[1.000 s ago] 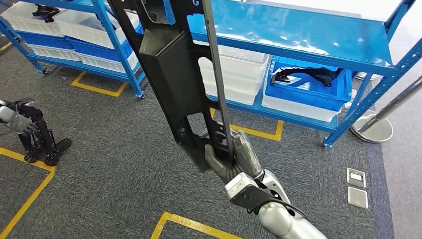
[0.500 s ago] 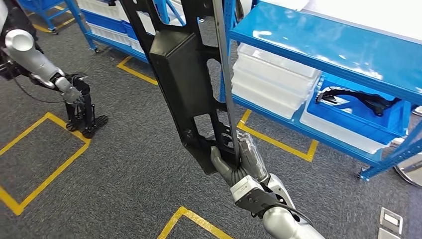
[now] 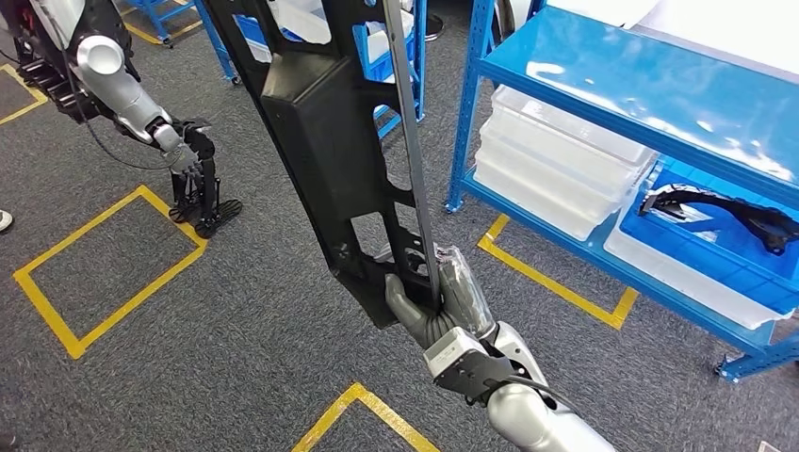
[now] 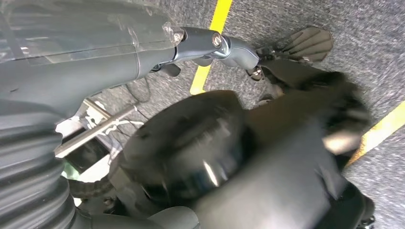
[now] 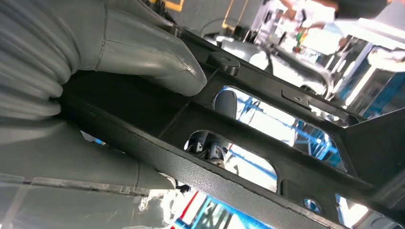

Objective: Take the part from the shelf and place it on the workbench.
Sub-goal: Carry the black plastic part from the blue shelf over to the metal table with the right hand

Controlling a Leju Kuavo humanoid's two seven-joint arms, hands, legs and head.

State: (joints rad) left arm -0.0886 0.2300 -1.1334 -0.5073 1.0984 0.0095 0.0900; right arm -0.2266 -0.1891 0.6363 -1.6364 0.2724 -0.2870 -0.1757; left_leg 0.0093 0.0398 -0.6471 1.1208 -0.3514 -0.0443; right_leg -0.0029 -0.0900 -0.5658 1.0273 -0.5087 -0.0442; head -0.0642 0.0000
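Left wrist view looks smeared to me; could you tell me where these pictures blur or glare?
Left wrist view: dark body parts motion-blurred, yellow floor line sharp. Right wrist view: background blown out, black part crisp. Head view: glare on blue shelf.

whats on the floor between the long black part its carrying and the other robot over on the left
Bare grey carpet with a yellow tape outline lies between the black part, held by the right hand, and the other robot, in the head view.

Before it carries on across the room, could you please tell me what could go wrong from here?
1. The right hand holds the long black part only at its bottom end, so it might tip or slip.
2. The part rises close to the blue shelf and could clip its post.
3. Another robot stands nearby and could be struck.
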